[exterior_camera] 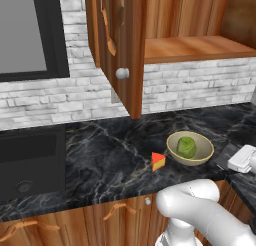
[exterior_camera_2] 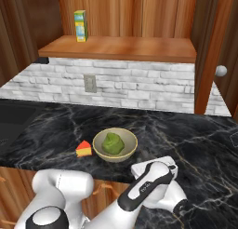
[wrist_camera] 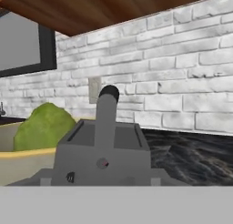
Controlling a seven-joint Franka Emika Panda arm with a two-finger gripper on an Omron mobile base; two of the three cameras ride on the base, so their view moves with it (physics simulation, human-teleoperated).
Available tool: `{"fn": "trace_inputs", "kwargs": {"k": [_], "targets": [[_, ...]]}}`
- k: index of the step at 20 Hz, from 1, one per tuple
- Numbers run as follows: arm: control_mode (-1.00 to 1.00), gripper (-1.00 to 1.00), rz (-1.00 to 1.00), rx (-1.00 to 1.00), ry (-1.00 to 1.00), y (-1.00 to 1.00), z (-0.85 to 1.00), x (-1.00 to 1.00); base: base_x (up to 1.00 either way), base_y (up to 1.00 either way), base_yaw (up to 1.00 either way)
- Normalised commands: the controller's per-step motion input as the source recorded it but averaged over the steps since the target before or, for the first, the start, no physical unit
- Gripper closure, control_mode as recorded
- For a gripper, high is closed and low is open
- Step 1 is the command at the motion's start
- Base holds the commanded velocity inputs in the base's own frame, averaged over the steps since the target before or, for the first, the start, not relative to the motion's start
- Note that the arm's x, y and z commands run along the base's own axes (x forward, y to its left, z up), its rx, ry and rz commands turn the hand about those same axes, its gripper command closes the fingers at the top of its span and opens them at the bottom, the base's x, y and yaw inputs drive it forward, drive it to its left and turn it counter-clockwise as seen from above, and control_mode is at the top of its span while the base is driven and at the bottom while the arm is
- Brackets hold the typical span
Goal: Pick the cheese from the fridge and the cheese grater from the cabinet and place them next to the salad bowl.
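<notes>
Gripper (exterior_camera_2: 173,169) low over dark marble counter (exterior_camera: 100,155), w/ cheese grater (wrist_camera: 103,148) right at its tips; can't tell if fingers clamp it. Salad bowl (exterior_camera_2: 115,145) just beside gripper, lettuce (exterior_camera_2: 112,143) inside. Cheese (exterior_camera_2: 84,149) right by bowl's left side. Further back: brick wall (wrist_camera: 173,86), open cabinet (exterior_camera: 197,47) above.
</notes>
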Motion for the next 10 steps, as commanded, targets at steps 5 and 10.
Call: {"fn": "trace_inputs", "kwargs": {"k": [5, 10], "targets": [[-1.00, -1.00, 0.02, 0.00, 0.00, 0.00, 0.00, 0.00, 0.00, 0.00, 0.00], [-1.00, -1.00, 0.00, -0.02, 0.00, 0.05, 0.00, 0.00, 0.00, 0.00, 0.00]]}}
